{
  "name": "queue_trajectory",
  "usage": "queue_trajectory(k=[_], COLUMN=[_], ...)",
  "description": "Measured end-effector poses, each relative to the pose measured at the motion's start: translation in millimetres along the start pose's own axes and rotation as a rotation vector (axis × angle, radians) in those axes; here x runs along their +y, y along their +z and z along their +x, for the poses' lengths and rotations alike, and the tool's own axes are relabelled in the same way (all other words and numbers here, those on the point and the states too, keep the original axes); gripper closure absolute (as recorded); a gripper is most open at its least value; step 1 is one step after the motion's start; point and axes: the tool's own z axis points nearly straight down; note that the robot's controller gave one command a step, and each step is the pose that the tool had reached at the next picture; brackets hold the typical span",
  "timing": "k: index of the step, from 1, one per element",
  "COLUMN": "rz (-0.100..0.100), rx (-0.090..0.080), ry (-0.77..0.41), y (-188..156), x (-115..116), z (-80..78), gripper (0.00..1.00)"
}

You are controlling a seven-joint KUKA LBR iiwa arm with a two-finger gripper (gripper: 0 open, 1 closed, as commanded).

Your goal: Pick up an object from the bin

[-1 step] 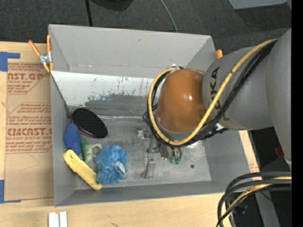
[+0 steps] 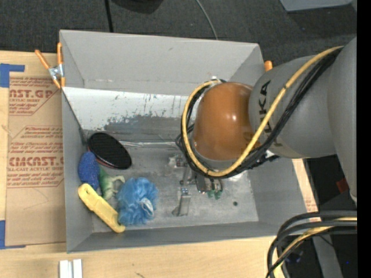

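Note:
My gripper [image 2: 184, 201] hangs below the arm's orange cover, low over the bare floor in the middle of the bin near its front wall. Nothing shows in its grasp. The nearest loose thing is a blue mesh bath puff [image 2: 137, 200], a short way to its left and apart from it. Beside the puff lies a small green and white thing [image 2: 109, 184]. A yellow banana-shaped piece [image 2: 101, 208] rests along the front left corner.
A black oval disc [image 2: 109, 150] and a blue spongy lump [image 2: 88, 168] lie against the left wall. The arm and its cables cover the right part of the bin. Scratched bare floor stretches between the puff and the gripper.

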Motion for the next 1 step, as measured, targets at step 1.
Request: queue_trajectory(k=[1], rz=[0.003], rx=[0.003], ry=[0.083], y=[2.2], x=[18.8], z=[-10.6], gripper=[0.00])
